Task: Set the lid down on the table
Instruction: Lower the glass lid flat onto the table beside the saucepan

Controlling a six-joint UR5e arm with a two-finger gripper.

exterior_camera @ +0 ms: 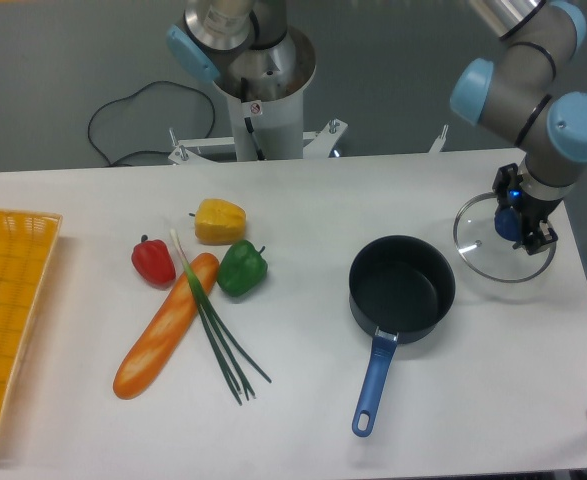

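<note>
A basket sits far left, then peppers and bread. The pan (blue handle) sits right of them. Far right, the claw pinches the lid by its knob over the tabletop.

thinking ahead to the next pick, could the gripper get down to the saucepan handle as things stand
Probably yes, once it lets go. The gripper is shut on the lid at the table's right side. The saucepan handle points toward the front edge with bare tabletop around it, nothing over it.
</note>
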